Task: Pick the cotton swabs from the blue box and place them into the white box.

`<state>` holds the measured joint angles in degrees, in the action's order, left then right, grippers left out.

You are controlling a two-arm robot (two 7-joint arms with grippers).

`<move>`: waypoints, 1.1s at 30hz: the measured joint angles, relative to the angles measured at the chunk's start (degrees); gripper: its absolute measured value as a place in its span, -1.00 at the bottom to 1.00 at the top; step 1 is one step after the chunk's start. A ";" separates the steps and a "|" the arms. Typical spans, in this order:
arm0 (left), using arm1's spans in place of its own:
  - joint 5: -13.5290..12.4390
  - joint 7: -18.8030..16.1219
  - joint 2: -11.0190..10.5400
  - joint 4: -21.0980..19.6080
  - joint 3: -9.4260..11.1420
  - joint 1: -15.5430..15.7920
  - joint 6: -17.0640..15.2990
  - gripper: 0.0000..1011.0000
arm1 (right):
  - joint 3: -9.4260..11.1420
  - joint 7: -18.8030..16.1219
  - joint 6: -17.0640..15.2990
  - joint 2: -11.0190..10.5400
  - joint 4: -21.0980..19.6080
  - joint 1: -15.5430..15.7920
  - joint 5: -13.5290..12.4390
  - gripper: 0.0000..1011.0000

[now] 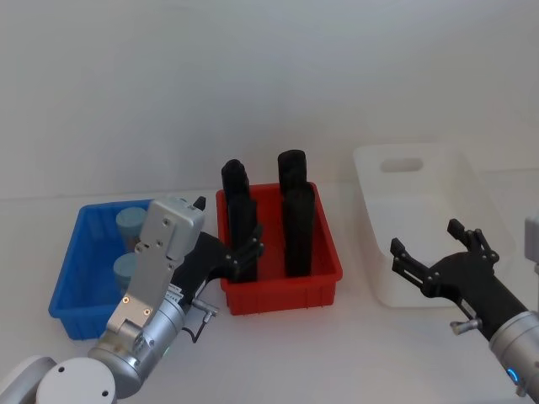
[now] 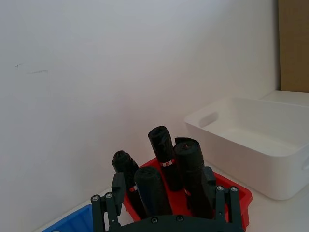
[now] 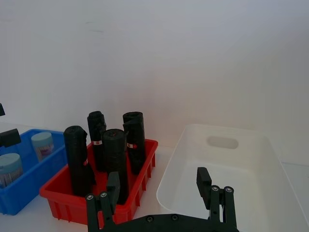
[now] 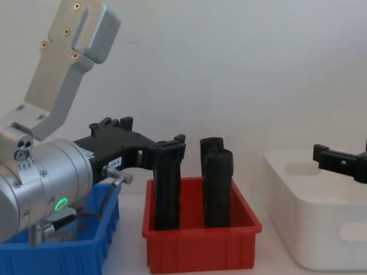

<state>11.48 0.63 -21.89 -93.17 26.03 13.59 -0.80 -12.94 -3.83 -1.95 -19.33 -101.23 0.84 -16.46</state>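
Note:
Two cotton swabs tubs with light blue lids (image 1: 132, 222) (image 1: 126, 268) stand in the blue box (image 1: 67, 282) at the left; they show again as cotton swabs (image 3: 42, 143) in the right wrist view. My left gripper (image 1: 227, 227) is open and hovers between the blue box and the red bin, to the right of the tubs, holding nothing. In the left wrist view its fingers (image 2: 104, 208) are spread wide. The white box (image 1: 472, 189) stands at the right. My right gripper (image 1: 428, 240) is open over that box's front left corner, with nothing in it.
A red bin (image 1: 282, 295) holding several tall black rolls (image 1: 297, 219) stands between the two boxes, right beside my left gripper. A white wall rises close behind the table. Bare table lies in front of the bins.

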 joint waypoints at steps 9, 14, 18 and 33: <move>0.00 0.00 0.00 0.00 0.00 0.00 0.00 0.99 | 0.00 0.00 0.00 0.00 0.00 0.00 0.00 0.98; 0.00 0.00 0.00 0.00 0.00 0.00 0.00 0.99 | 0.00 0.00 0.00 0.00 0.00 0.00 0.00 0.98; 0.00 0.00 0.00 0.00 0.00 0.00 0.00 0.99 | 0.00 0.00 0.00 0.00 0.00 0.00 0.00 0.98; 0.00 0.00 0.00 0.00 0.00 0.00 0.00 0.99 | 0.00 0.00 0.00 0.00 0.00 0.00 0.00 0.98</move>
<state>11.48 0.63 -21.89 -93.17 26.02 13.59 -0.80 -12.94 -3.83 -1.95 -19.33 -101.23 0.84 -16.46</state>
